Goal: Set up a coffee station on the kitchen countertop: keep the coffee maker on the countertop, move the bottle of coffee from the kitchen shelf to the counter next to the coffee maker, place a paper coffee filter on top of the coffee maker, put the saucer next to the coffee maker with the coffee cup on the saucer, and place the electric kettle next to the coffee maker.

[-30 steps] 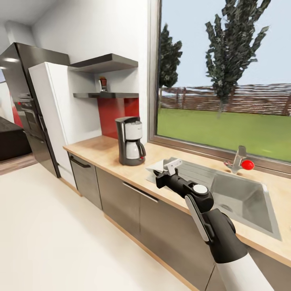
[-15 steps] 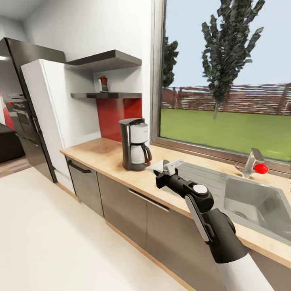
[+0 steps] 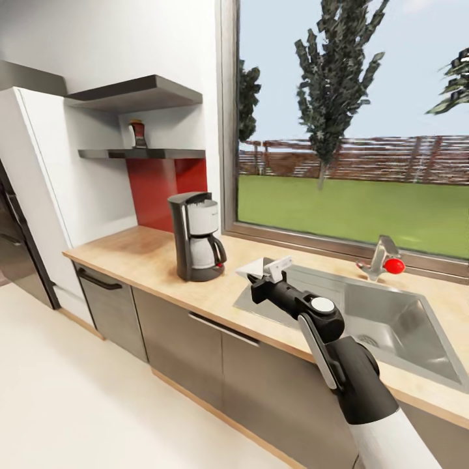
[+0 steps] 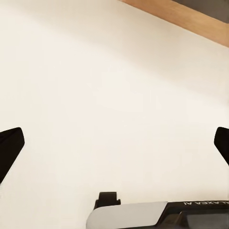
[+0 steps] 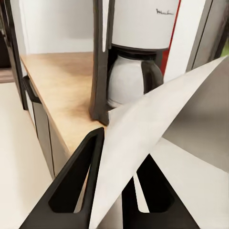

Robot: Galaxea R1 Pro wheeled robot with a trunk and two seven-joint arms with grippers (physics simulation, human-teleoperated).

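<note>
White paper coffee filter point(image 3: 278, 266) sits pinched in the right gripper point(image 3: 264, 281), jaws closed on it, held over the near corner of the steel sink point(image 3: 391, 326). Right wrist view: filter point(image 5: 157, 138) runs as a wide sheet between the black fingers point(image 5: 78, 179), coffee maker point(image 5: 129, 57) close ahead with its pale carafe and white housing.

Head view: coffee maker point(image 3: 196, 236) stands upright on the kitchen countertop point(image 3: 140, 254), just beside the sink's drainboard and in front of the red panel point(image 3: 166, 192). Bottle of coffee point(image 3: 137, 133) stands on the kitchen shelf point(image 3: 140, 154), well above and behind the maker, under a thicker dark board point(image 3: 133, 94). Red-knobbed tap point(image 3: 384, 260) stands at the sink's far edge below the window point(image 3: 352, 130). White fridge point(image 3: 45, 195) stands at the counter's left end.

Left gripper point(image 4: 114, 143) points at bare pale floor point(image 4: 95, 95), fingertips far apart, spread wide, holding nothing; a wood-coloured strip crosses one corner of that view.
</note>
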